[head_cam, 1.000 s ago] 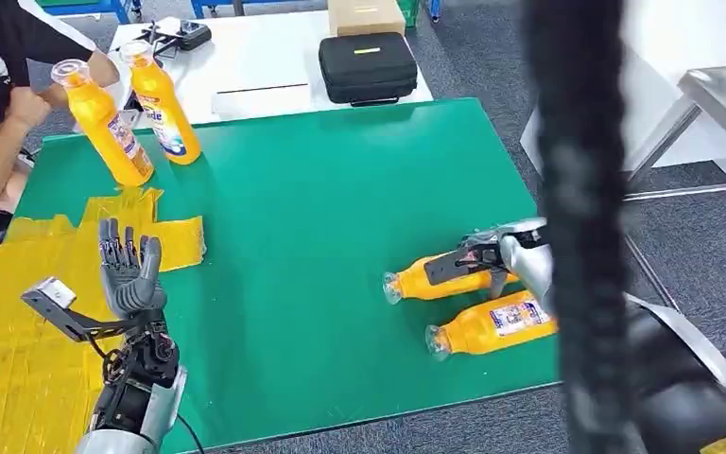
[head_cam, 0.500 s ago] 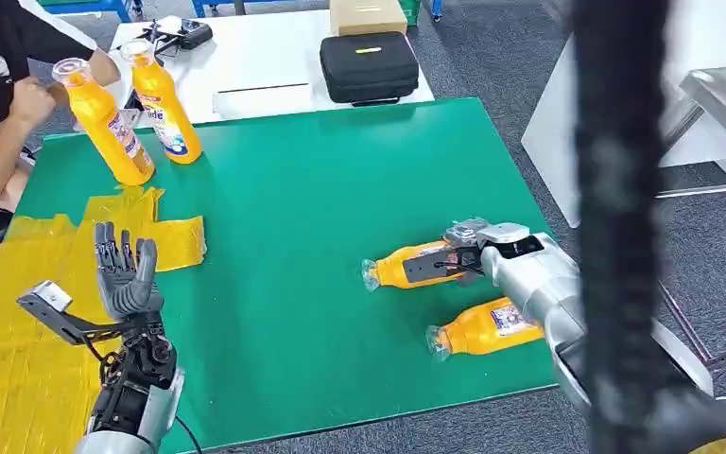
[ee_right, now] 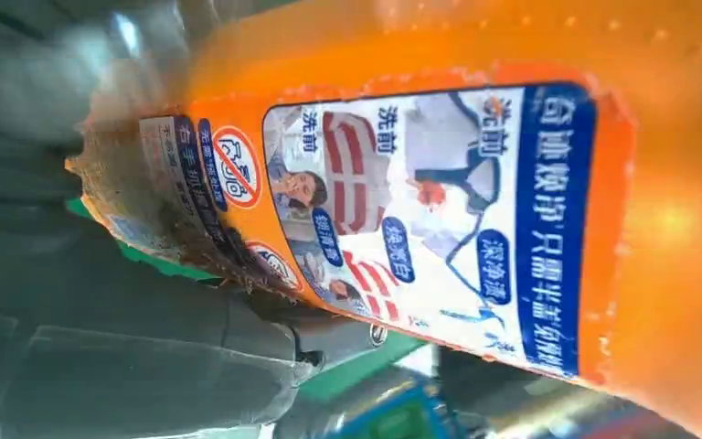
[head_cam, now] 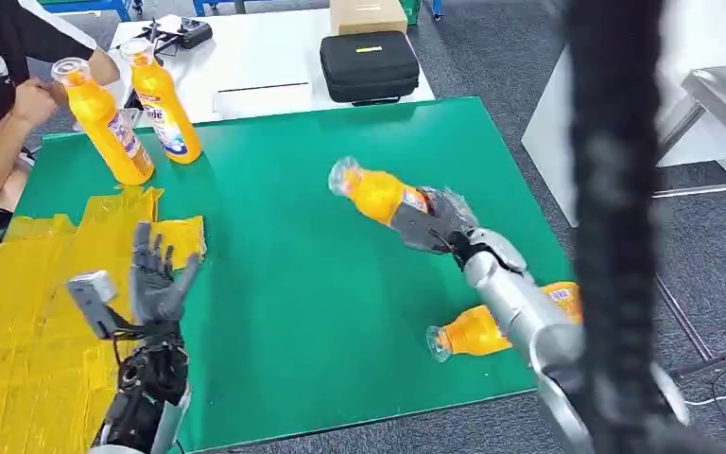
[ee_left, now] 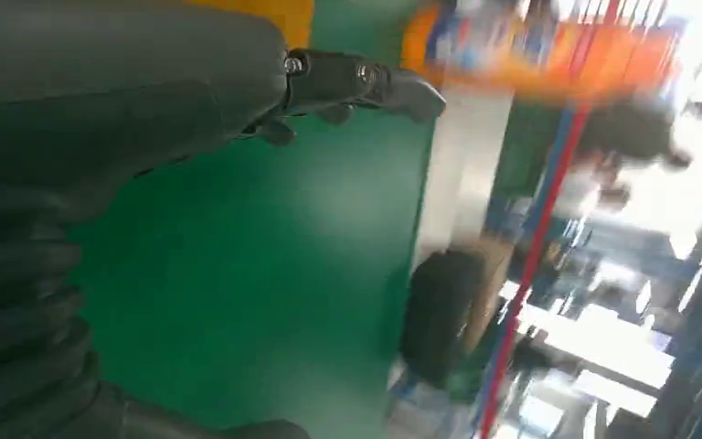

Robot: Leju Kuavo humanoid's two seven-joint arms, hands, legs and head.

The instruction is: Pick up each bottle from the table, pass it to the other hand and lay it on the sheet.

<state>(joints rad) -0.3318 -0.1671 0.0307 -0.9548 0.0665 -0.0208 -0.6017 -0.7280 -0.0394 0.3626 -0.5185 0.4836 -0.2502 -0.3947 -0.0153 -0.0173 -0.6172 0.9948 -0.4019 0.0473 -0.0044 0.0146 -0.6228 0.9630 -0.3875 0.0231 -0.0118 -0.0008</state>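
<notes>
right robot hand [head_cam: 432, 225]: gripping an orange bottle [head_cam: 374, 192] above the green table [head_cam: 312, 246]
left robot hand [head_cam: 158, 282]: spreading its fingers, holding nothing

A robotics lab or workshop, seemingly: beyond the left hand [head_cam: 156, 284] a green test table [head_cam: 293, 274], further off an equipment case [head_cam: 369, 66] and, blurred, shelving.

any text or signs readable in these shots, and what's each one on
"洗前", printed three times on the label of the orange plastic bottle held by the right hand.
White Chinese characters on that label's blue band: too uncertain to quote.
Red-ringed prohibition sign, same label; the small print beside it is too small.
Blue lettering on the standing orange bottle by the person: partly hidden, unreadable.
Label on the lying orange bottle: too small.
</notes>
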